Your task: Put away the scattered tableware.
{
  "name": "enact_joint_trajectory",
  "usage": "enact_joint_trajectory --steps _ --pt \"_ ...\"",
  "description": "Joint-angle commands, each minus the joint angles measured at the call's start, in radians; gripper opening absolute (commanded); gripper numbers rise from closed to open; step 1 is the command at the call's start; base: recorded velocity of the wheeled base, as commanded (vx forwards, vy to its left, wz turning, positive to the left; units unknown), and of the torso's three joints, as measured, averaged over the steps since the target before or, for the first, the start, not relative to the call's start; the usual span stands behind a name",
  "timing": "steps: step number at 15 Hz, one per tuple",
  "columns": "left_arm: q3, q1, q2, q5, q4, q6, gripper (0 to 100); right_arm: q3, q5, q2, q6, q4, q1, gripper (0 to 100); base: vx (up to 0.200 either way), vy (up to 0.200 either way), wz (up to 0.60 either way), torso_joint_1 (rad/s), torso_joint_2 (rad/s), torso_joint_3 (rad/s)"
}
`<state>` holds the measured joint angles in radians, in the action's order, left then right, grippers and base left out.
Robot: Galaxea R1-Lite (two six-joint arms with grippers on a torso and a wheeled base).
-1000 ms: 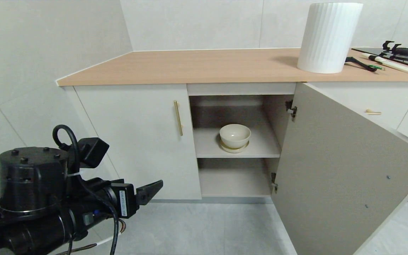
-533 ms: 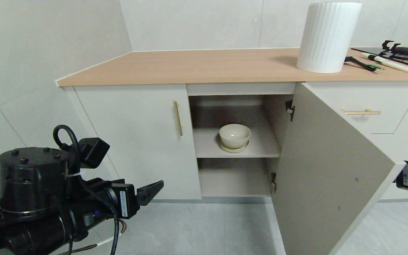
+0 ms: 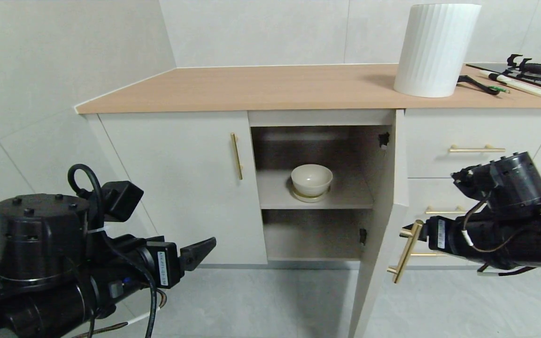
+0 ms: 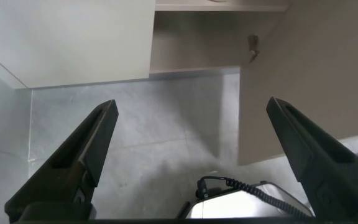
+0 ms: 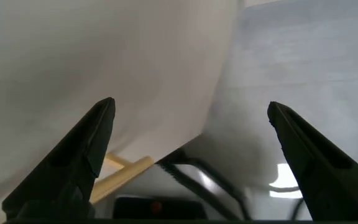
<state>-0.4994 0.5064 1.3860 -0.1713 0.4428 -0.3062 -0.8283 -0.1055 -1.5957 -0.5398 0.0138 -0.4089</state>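
Already shelved, a pale bowl [image 3: 311,178] sits on a saucer [image 3: 310,196] on the upper shelf [image 3: 348,195] of the cupboard [image 3: 176,183] under the wooden table [image 3: 251,89]. The cupboard door [image 3: 376,263] stands half open, the right hand [image 5: 191,115] just beside its gold handle [image 3: 405,252], fingers spread and grasping nothing. The left hand [image 4: 191,112] hangs low above the grey tiled floor [image 3: 261,300], likewise released and empty.

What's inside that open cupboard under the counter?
A pale bowl sits on a small plate on the upper shelf. Whatever is behind the closed door beside the opening is covered, so I can't tell what's there.
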Motion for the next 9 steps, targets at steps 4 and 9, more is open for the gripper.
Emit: enact_joint_trajectory --steps 4,9 --pt "-0.001 -0.002 -0.002 -0.001 0.001 -0.002 100 0.129 0.109 -0.248 -0.103 0.380 -0.016 100 0.000 0.000 0.00 0.000 0.00 0.000" --pt "-0.002 0.000 -0.007 -0.001 0.004 -0.002 100 0.189 0.104 -0.378 -0.239 0.785 -0.019 100 0.000 0.000 0.00 0.000 0.00 0.000"
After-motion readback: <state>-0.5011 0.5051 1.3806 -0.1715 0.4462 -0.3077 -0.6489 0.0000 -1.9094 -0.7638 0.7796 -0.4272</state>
